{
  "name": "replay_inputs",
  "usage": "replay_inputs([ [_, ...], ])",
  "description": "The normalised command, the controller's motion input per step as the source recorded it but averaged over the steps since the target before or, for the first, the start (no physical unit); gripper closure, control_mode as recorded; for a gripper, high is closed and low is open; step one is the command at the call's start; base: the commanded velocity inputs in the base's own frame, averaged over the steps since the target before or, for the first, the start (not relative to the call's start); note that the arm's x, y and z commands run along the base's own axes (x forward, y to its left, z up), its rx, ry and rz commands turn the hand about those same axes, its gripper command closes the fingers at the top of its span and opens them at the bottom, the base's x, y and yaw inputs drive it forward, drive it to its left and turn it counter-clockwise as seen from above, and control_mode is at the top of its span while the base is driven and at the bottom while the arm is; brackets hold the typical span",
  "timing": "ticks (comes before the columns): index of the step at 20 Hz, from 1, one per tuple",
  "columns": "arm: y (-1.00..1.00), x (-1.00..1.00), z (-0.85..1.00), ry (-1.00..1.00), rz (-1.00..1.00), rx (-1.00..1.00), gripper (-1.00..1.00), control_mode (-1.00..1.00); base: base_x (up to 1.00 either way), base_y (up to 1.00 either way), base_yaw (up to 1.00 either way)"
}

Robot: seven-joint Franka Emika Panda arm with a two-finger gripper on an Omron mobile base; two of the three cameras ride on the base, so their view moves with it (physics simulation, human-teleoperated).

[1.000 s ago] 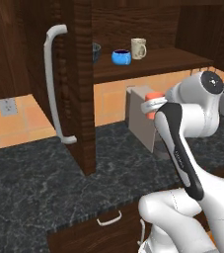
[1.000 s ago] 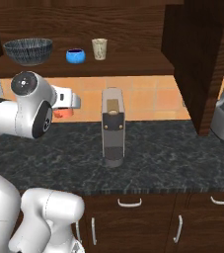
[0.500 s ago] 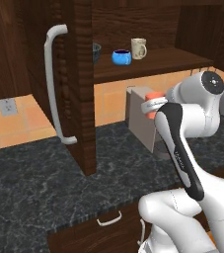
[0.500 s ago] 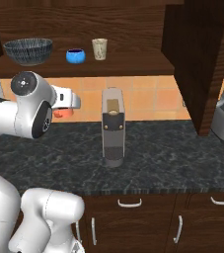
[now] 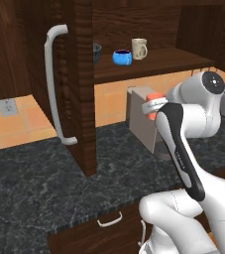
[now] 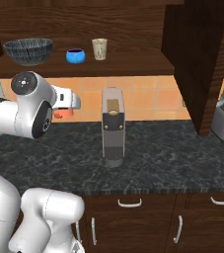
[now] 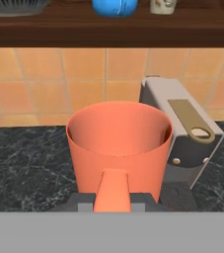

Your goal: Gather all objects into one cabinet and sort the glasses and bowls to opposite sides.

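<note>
The orange-red cup [image 7: 118, 148] sits upright in the gripper [image 6: 64, 109], clenched on its handle, above the dark counter [image 6: 158, 153] and below the open cabinet's shelf [image 6: 133, 63]. Keeping it upright and level suits a lift onto that shelf.

On the shelf, the striped dark bowl [image 6: 28, 51] stands at one end, the small blue bowl [image 6: 75, 55] beside it, and the beige cup [image 6: 99, 49] further along. That order leaves bare shelf past the beige cup, a likely spot for the held cup, so glasses group apart from bowls.

Count: two bowls, two cups; three shelved, one held.

A grey appliance [image 6: 113, 126] stands on the counter, near the held cup. The cabinet door [image 5: 72, 84] hangs open.
</note>
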Motion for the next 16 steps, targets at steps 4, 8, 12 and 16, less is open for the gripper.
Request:
replay_inputs([
  [4,0.0,0.0,0.0,0.03,0.0,0.0,1.0,-1.0,0.0,0.0,0.0],
  [8,0.0,0.0,0.01,0.0,0.0,0.0,1.0,-1.0,0.0,0.0,0.0],
  [12,-0.11,-0.16,0.85,-0.07,-0.08,0.01,1.0,-1.0,0.0,0.0,0.0],
  [16,0.0,-0.1,1.0,-0.16,-0.08,0.0,1.0,-1.0,0.0,0.0,0.0],
])
